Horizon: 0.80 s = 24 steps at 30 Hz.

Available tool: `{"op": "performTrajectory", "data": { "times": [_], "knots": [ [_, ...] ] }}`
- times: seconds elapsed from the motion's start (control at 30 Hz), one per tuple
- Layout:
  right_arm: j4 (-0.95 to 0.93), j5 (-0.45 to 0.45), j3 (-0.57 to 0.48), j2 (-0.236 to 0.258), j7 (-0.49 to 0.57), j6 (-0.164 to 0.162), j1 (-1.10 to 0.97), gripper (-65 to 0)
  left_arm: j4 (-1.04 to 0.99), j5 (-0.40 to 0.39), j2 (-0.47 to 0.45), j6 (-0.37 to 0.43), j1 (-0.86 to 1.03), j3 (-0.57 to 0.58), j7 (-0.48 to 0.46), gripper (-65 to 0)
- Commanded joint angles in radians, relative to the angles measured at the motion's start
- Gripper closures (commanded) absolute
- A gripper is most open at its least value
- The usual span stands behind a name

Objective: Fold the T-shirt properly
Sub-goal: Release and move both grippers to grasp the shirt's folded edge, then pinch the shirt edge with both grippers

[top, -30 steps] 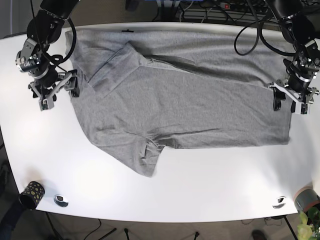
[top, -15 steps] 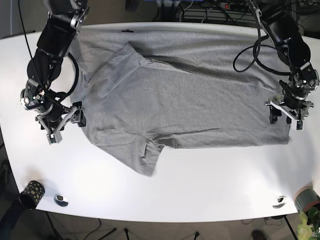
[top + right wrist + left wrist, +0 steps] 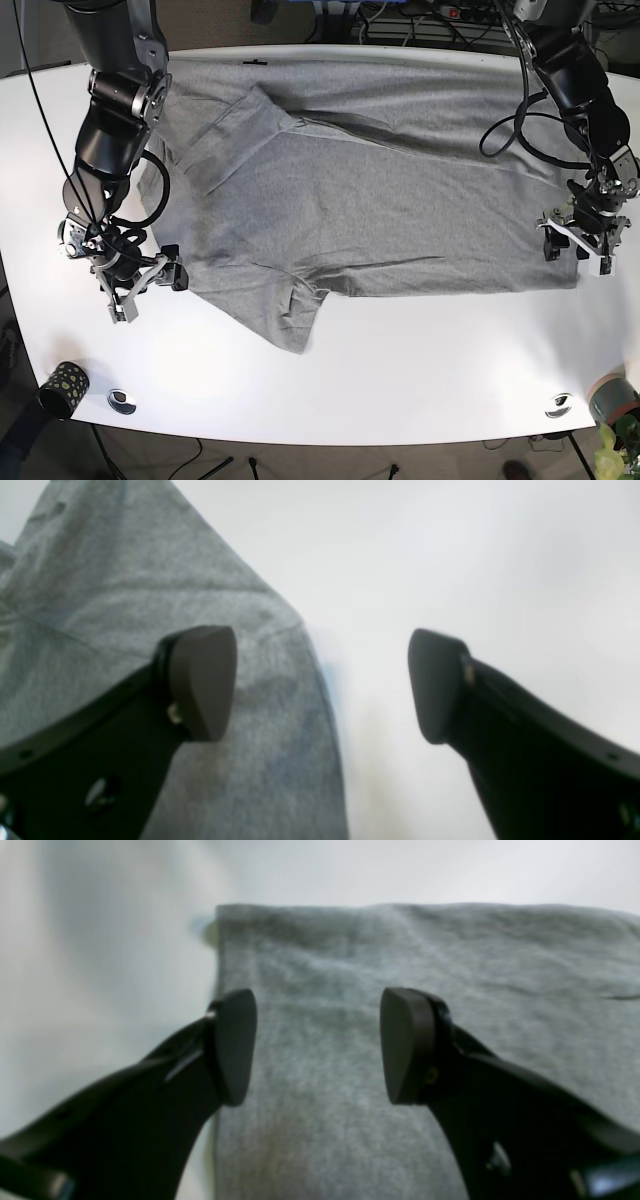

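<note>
Grey jersey cloth lies under both pincers. Nearest, the right gripper [image 3: 320, 685] stands wide open and holds nothing; the slanted edge of the T-shirt [image 3: 380, 200] passes between its fingers, with cloth under one finger and bare white table [image 3: 420, 370] under the other. The left gripper [image 3: 317, 1045] is also open and empty, and the hem corner lies just beyond its tips. Farther off, the shirt spreads flat between the two arms. The step in hand seems to be reaching for the near edge. Next, each pincer probably must lower and close on the cloth.
</note>
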Motion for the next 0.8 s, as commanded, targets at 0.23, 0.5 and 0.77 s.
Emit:
{"op": "performTrajectory", "data": {
  "times": [0.23,0.5,0.77],
  "knots": [
    [-0.061,0.020,-0.074,0.006,0.089,0.006,0.030,-51.0,0.010,-0.011,-0.018,-0.001,-0.034,-0.002,-0.022,-36.7],
    [-0.063,0.013,-0.086,-0.030,0.095,0.006,0.011,-51.0,0.010,-0.011,-0.018,-0.001,-0.034,-0.003,-0.019,-36.7],
    [-0.106,0.013,-0.088,-0.025,0.147,0.006,0.007,-50.9,0.010,-0.010,-0.033,-0.001,-0.034,-0.003,-0.019,-36.7]
  ]
}}
